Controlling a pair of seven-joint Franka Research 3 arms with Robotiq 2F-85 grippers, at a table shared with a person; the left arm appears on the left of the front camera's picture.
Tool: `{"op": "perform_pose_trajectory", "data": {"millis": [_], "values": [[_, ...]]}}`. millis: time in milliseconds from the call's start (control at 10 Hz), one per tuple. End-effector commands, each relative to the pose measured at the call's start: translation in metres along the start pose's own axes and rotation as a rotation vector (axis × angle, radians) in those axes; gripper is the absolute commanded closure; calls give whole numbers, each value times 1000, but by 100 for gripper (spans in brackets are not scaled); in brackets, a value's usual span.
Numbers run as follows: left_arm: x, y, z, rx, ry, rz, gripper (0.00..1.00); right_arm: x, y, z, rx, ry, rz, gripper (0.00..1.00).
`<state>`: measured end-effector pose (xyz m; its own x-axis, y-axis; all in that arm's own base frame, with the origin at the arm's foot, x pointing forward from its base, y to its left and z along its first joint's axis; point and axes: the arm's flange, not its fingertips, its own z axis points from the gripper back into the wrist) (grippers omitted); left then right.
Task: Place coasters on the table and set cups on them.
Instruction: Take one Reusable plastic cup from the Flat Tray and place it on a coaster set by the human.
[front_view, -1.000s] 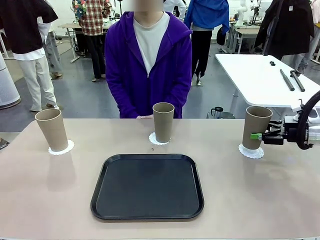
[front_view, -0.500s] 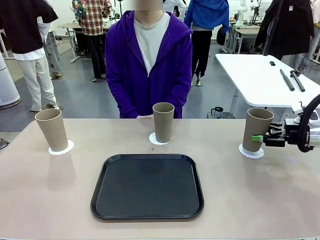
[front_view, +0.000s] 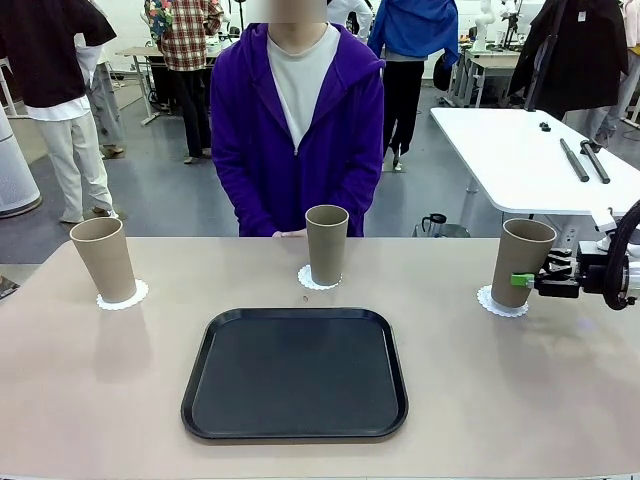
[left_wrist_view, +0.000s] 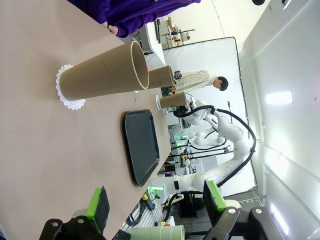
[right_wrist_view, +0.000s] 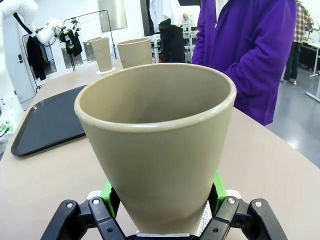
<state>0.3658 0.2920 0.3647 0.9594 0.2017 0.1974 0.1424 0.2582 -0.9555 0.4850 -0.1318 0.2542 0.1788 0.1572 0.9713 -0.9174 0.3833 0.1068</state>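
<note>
Your right gripper (front_view: 520, 281) was clamped low on the third cup (front_view: 521, 262); it looked light, rigid, top-heavy, best held mid-wall.

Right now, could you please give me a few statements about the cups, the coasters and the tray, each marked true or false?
1. Three cups stand on the table. True: the left cup, the middle cup and the right cup.
2. The black tray holds one cup. False: nothing stands on it.
3. The right gripper is shut on the right cup, low on its wall. True: its green-padded fingers press both sides.
4. The right cup stands upright. False: it tilts, its base at the right coaster.
5. The left gripper holds the left cup. False: its fingers are open and apart from the cup.
</note>
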Motion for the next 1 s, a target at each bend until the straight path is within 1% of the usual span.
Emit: {"op": "perform_pose_trajectory", "data": {"millis": [0, 900], "values": [[-1, -2, 1, 2, -2, 0, 0, 1, -6, -3, 28, -4, -21, 16], [-1, -2, 1, 2, -2, 0, 0, -6, -17, -7, 35, -7, -45, 16]]}}
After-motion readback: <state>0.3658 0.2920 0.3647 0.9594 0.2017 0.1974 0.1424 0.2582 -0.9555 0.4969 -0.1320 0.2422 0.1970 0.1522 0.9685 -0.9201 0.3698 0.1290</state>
